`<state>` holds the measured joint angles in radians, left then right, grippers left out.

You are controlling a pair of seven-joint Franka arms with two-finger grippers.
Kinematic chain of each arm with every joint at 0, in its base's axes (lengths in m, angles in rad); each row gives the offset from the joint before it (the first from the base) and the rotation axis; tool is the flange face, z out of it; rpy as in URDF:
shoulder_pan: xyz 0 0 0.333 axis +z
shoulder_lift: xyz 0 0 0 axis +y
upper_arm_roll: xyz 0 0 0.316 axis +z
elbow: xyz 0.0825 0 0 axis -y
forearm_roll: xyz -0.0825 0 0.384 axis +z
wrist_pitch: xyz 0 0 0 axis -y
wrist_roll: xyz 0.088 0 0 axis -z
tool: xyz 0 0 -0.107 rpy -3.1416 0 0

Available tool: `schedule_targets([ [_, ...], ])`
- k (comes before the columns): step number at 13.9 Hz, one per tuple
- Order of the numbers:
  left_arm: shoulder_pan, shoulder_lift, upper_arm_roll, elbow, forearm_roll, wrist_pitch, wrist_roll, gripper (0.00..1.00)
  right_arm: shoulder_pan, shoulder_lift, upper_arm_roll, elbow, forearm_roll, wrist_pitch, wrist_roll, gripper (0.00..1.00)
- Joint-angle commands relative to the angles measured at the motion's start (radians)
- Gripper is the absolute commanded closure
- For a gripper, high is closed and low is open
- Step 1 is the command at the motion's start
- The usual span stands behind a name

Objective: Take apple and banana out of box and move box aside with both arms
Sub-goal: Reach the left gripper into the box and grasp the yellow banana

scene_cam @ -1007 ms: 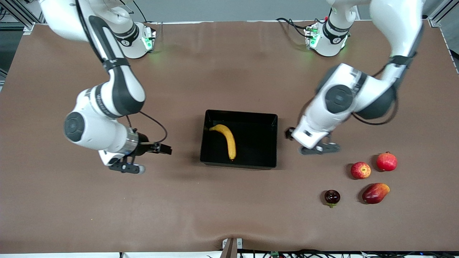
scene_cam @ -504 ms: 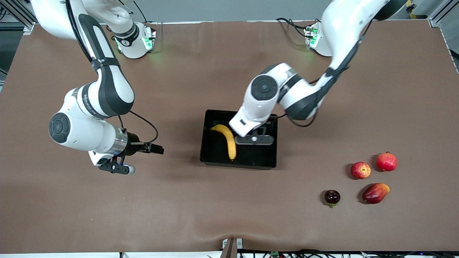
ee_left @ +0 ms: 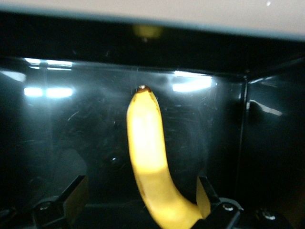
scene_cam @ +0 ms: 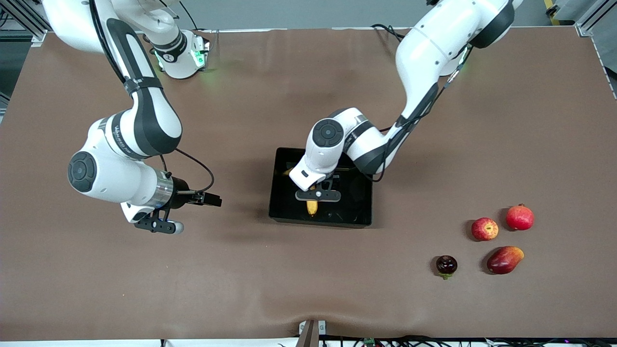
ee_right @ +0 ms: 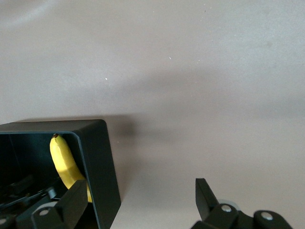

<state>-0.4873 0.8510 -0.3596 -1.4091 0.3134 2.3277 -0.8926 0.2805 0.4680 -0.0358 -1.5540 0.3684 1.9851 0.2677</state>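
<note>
Left gripper (scene_cam: 318, 194) is down inside the box (scene_cam: 356, 217), fingers (ee_left: 74, 198) spread wide either side of the banana (ee_left: 150, 167), not gripping it. Apple (scene_cam: 484, 229) lies on the table outside the box, toward the left arm's end. Right gripper (scene_cam: 156, 226) waits wide open over bare table, well apart from the box.

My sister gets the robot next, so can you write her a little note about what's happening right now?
Left gripper: open, down in the box, fingers on either side of the banana, not closed on it yet.
Right gripper: open, empty, waiting over the table toward the right arm's end.
Apple: already out, on the table toward the left arm's end, beside the pomegranate, mango and a small dark fruit.
Done: apple out.
Left: grip and lift out the banana, then move the box aside with both arms.
</note>
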Motion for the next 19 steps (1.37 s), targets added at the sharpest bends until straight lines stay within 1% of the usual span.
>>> schedule_targets([
  [1, -0.059, 0.054, 0.053, 0.035, 0.021, 0.060, -0.057, 0.00, -0.003, -0.017, 0.005, -0.011, 0.009, -0.008, -0.002, 0.00],
  [3, -0.074, 0.089, 0.057, 0.057, 0.023, 0.119, -0.098, 0.00, -0.001, -0.017, 0.005, -0.011, 0.009, -0.008, -0.002, 0.00],
  [4, -0.092, 0.109, 0.059, 0.077, 0.024, 0.121, -0.114, 0.00, -0.001, -0.017, 0.005, -0.011, 0.009, -0.008, -0.005, 0.00],
  [5, -0.108, 0.124, 0.073, 0.091, 0.024, 0.121, -0.130, 0.00, -0.003, -0.017, 0.005, -0.011, 0.009, -0.008, -0.007, 0.00],
  [7, -0.157, 0.134, 0.123, 0.098, 0.021, 0.122, -0.179, 0.00, -0.001, -0.017, 0.005, -0.011, 0.009, -0.008, -0.007, 0.00],
  [8, -0.165, 0.135, 0.133, 0.098, 0.019, 0.122, -0.189, 0.11, -0.001, -0.017, 0.005, -0.011, 0.009, -0.008, -0.007, 0.00],
  [11, -0.178, 0.137, 0.136, 0.094, 0.024, 0.122, -0.207, 0.88, -0.001, -0.017, 0.005, -0.011, 0.009, -0.008, -0.007, 0.00],
  [12, -0.178, 0.134, 0.136, 0.094, 0.024, 0.118, -0.207, 1.00, -0.001, -0.017, 0.005, -0.011, 0.009, -0.008, -0.007, 0.00],
  [15, -0.177, 0.096, 0.139, 0.094, 0.026, 0.069, -0.209, 1.00, -0.001, -0.017, 0.005, -0.011, 0.009, -0.008, -0.007, 0.00],
  [19, -0.162, -0.016, 0.139, 0.094, 0.026, -0.060, -0.203, 1.00, -0.001, -0.016, 0.005, -0.012, 0.009, -0.009, -0.007, 0.00],
])
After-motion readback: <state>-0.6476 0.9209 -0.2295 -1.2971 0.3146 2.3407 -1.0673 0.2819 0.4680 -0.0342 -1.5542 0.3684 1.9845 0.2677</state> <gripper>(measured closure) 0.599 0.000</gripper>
